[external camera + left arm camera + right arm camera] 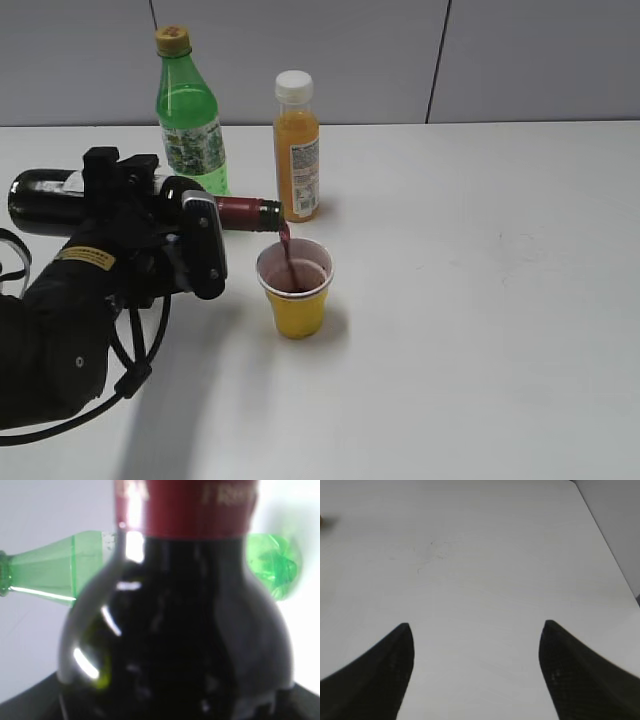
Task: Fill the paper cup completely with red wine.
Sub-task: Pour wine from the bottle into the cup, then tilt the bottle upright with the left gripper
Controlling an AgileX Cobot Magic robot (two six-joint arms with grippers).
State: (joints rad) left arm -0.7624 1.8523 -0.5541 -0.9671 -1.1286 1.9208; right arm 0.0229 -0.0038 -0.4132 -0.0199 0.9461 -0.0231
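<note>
The yellow paper cup (296,300) stands upright on the white table, with dark red wine (297,284) inside it. My left gripper (170,235) is shut on the dark wine bottle (240,211) and holds it lying almost level. The bottle's mouth is just above the cup's rim, and a thin stream of red wine (287,250) runs down into the cup. In the left wrist view the bottle's dark shoulder and red neck foil (180,505) fill the frame. My right gripper (476,630) is open and empty above bare table; it does not show in the exterior view.
A green soda bottle (189,115) stands behind the wine bottle, and it also shows in the left wrist view (45,575). An orange juice bottle (297,150) stands just behind the cup. The table's far right edge (610,555) shows in the right wrist view.
</note>
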